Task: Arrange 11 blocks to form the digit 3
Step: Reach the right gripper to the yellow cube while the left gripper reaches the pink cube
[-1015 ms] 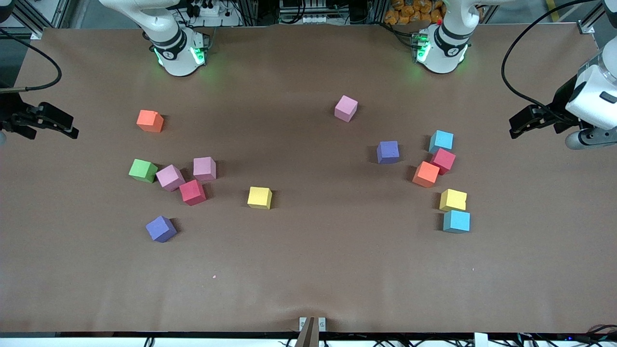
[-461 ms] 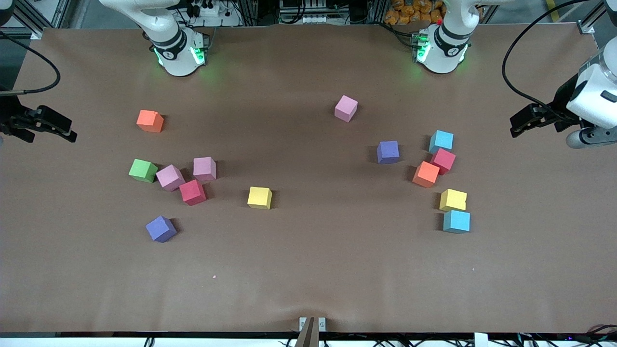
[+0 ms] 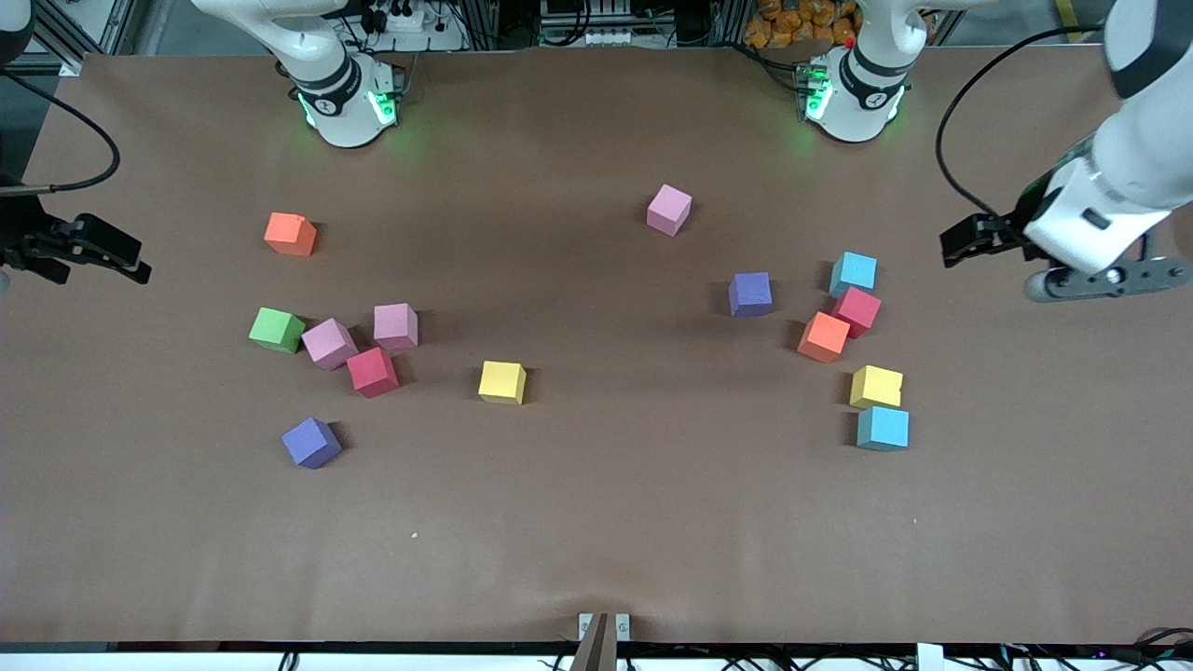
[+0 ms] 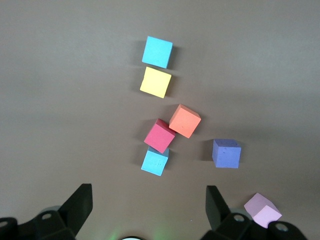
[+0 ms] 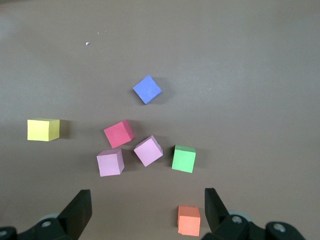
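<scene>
The blocks lie scattered in two groups, touching in places but forming no figure. Toward the right arm's end are an orange [image 3: 290, 234], two pink [image 3: 329, 343] [image 3: 395, 326], a red [image 3: 373, 372], a purple [image 3: 311, 443] and a yellow block [image 3: 502, 382]. Toward the left arm's end are a pink [image 3: 669, 209], purple [image 3: 750, 294], light blue [image 3: 854, 273], red [image 3: 857, 310], orange [image 3: 823, 336], yellow [image 3: 876, 387] and a second blue block [image 3: 883, 428]. My left gripper [image 3: 958, 244] [image 4: 147, 207] hangs open and empty beside that group. My right gripper [image 3: 126, 253] [image 5: 147, 210] is open and empty at the table's end.
A green cube [image 3: 276, 330] sits beside the pink blocks and also shows in the right wrist view [image 5: 183, 158]. Brown paper covers the table [image 3: 596, 522]. The two arm bases stand along the table edge farthest from the front camera.
My left gripper has swung in toward the blocks at its end of the table. The right gripper has barely shifted. No block has moved.
</scene>
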Robot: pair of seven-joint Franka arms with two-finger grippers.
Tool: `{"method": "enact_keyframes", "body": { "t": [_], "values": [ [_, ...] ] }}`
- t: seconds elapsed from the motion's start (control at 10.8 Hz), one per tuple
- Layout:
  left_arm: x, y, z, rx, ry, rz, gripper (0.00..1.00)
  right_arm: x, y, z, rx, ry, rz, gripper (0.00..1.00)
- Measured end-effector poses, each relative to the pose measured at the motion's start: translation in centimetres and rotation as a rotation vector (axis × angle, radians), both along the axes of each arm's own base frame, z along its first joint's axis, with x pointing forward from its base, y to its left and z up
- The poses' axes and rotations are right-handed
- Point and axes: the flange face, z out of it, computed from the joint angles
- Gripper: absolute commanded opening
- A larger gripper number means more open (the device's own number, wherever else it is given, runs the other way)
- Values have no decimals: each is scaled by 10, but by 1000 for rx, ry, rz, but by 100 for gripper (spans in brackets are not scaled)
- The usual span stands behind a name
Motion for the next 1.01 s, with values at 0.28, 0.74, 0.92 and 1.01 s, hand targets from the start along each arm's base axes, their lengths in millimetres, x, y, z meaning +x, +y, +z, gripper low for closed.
{"method": "enact_keyframes", "body": {
  "t": [0.28, 0.74, 0.92, 1.01],
  "values": [
    [-5, -28, -55, -16, 12, -34, 100, 0, -1, 0, 0, 4, -3, 100],
    [-50, -110, -142, -36, 52, -142, 100, 7, 2, -16, -1, 29, 6, 100],
    [-76, -146, -169, -34, 57, -208, 100, 21, 5, -39, -4, 21, 10, 100],
    [-88, -157, -181, -32, 62, -233, 100, 29, 10, -58, -5, 4, 18, 100]
  ]
}}
